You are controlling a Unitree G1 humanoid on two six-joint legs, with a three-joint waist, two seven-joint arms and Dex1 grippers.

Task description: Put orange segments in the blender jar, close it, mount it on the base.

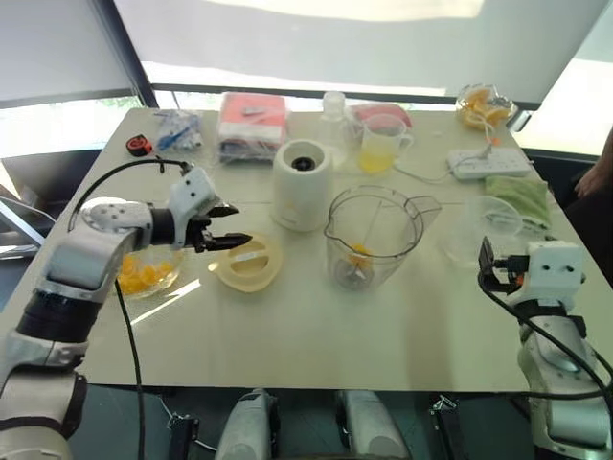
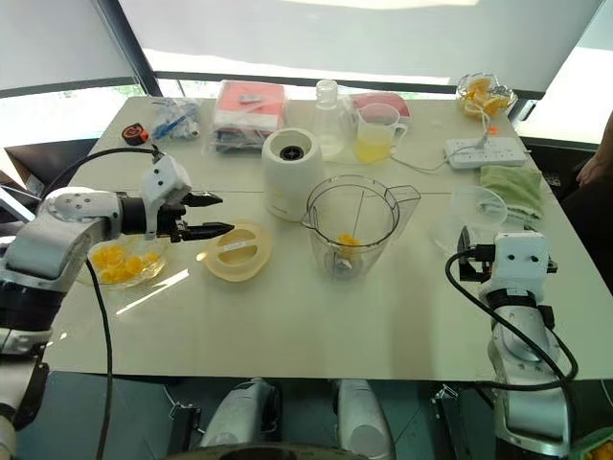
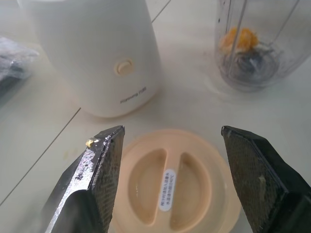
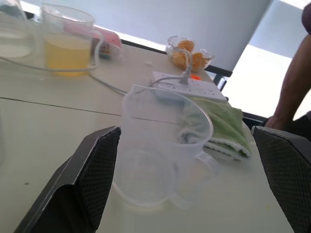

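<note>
The left end effector [image 1: 230, 225], fingers spread and empty, hovers at the lid [image 1: 250, 263]; the blender jar [image 1: 372, 235] stands at its three o'clock, the base [image 1: 302, 184] at two o'clock. The right end effector [image 4: 189, 189] is wide open.

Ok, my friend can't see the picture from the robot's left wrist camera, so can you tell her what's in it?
The left gripper, fingers open, hovers over a flat round cream lid lying on the pale table. Behind the lid stands the cream-white base, and beside it the clear blender jar with orange segments by its blade.

Cream base [image 1: 302, 184], orange segments [image 1: 359, 253]
</note>
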